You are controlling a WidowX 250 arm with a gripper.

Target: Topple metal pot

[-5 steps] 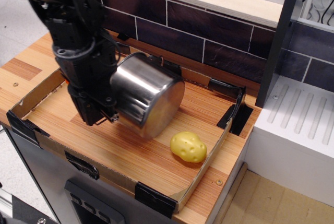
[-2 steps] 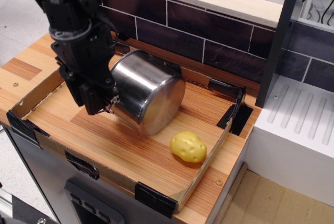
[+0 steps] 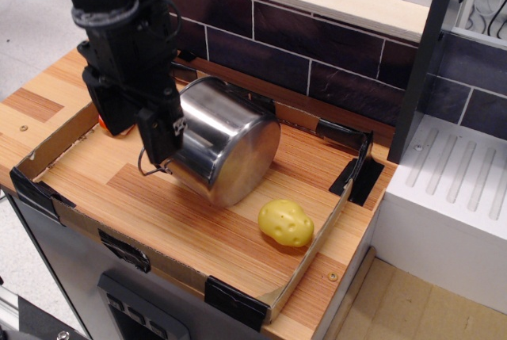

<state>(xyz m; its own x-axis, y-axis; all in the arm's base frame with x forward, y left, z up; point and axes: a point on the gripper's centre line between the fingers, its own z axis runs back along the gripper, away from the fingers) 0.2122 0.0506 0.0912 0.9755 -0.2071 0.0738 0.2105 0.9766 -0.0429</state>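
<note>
Shiny stainless-steel cylindrical pot [image 3: 226, 143] lies tipped on its side on the wooden desk [image 3: 198, 221] inside a low cardboard border, flat base facing the camera, thin wire handle sticking out at lower left. Black claw [image 3: 162, 138] overlaps the pot's left edge; it is open. Yellow potato toy [image 3: 286, 223] sits just right of the pot, apart.

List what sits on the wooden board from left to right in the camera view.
Gripper → metal pot lying on its side → yellow potato toy → black bracket at the board's right edge.
</note>
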